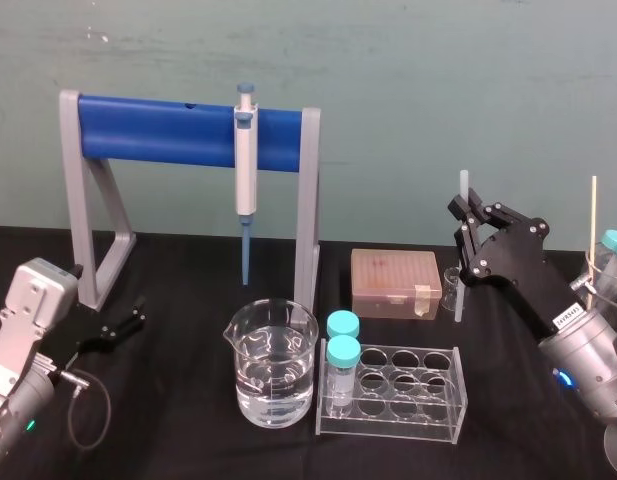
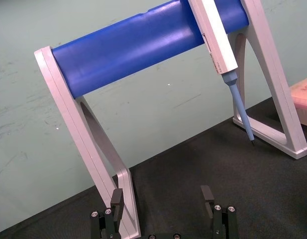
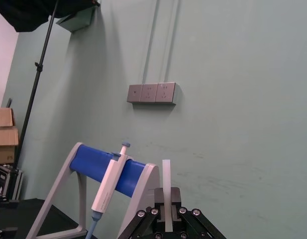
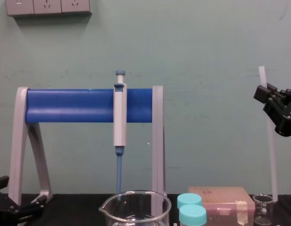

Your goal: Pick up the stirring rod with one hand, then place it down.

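Clamped in the right gripper (image 1: 468,210), over at the table's (image 1: 188,430) right side: the stirring rod (image 1: 458,302), pinched near its top end, close to upright w/ a slight lean, a short stub sticking out above the fingers. Hanging below the grip, most of its length, w/ the lower end down by the small glass beaker (image 1: 450,288), just beside the tip box (image 1: 395,283); in the chest view at the right side of the beaker's rim, but can't tell whether inside, touching or just clear. In the right wrist view, a pale strip squeezed between the two fingers, no gap either side. Parked low at the table's left w/ fingers spread wide and holding nothing: the left gripper (image 1: 128,322). Handling, as a judgement: prob v. light, so little squeeze needed; stiff and straight, so no droop, but thin, smooth and likely glass or hard plastic, so apt to slip or swivel in a two-finger pinch and to chip or snap if knocked. Gripped this high up, expect a long lever below, w/ any wrist tilt swinging the tip wide, esp. into the beaker, itself light and easy to tip. Better taken nearer mid-length for laying flat; as held, lower slowly, tip first, and watch for rolling once flat on the tabletop
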### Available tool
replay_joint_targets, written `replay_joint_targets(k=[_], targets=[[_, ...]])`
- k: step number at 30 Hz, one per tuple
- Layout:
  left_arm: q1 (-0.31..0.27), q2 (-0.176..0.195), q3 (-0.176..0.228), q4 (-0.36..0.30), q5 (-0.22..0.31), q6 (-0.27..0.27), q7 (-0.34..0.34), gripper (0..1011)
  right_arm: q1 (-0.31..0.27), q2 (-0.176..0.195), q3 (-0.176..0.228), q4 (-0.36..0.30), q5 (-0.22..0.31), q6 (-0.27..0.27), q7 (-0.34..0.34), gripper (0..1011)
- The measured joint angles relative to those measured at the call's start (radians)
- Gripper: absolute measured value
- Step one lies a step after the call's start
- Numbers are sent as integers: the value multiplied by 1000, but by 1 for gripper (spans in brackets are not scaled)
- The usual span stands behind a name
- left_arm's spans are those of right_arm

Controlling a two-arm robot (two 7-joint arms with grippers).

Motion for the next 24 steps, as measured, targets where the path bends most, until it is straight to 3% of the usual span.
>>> replay_joint_targets(k=[24], targets=[[0,0,0,0,0,0,0,1000,0,0,0,0,0,-1,0,70]])
